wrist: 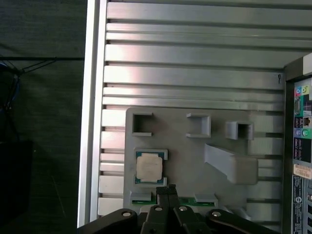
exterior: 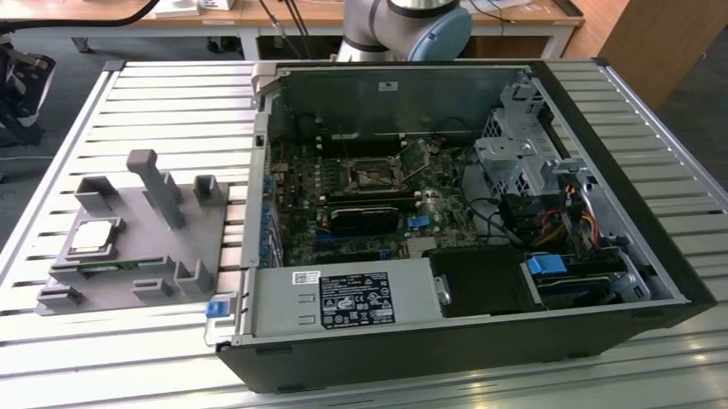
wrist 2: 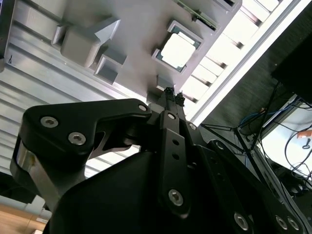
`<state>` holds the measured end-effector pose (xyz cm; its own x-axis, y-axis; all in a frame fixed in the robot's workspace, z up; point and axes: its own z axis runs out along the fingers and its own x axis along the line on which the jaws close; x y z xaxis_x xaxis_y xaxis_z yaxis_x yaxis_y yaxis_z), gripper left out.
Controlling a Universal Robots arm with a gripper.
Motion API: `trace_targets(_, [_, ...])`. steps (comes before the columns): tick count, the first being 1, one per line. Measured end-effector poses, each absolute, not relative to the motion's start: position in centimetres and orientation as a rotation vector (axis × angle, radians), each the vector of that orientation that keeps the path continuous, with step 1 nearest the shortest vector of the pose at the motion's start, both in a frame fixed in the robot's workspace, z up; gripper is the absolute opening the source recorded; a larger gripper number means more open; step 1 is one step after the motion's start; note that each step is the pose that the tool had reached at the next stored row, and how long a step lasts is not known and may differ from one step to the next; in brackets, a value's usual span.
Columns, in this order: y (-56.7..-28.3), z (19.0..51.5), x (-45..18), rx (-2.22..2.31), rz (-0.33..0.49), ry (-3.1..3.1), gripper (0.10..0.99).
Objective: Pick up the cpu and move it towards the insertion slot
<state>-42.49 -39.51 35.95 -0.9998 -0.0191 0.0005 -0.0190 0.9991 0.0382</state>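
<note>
The cpu point(exterior: 95, 238) lies flat in a square recess of the grey plastic fixture point(exterior: 170, 243), on the exterior view's left. Its silvery top also shows in both wrist views point(wrist: 148, 167) point(wrist 2: 178, 50). My gripper point(wrist: 166, 188) hangs above the fixture, a short way off the cpu and not touching it. Its two thin fingertips point(wrist 2: 170, 92) are pressed together, shut on nothing. The insertion slot point(exterior: 373, 175) is the dark square socket with a shiny frame on the motherboard, inside the open computer case point(exterior: 637, 256).
The fixture carries a tall post point(exterior: 153, 183) and several raised blocks, and a green memory stick point(wrist: 191, 200) lies along its edge beside the cpu. Cables and drive cages crowd the case's right side. A slatted metal table point(wrist: 195, 78) lies under everything.
</note>
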Motion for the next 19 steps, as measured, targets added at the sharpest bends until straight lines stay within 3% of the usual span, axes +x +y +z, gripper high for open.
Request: trace_targets(19, [-39.5, 35.9, -43.7, 0.030, -0.060, -3.140, 0.106])
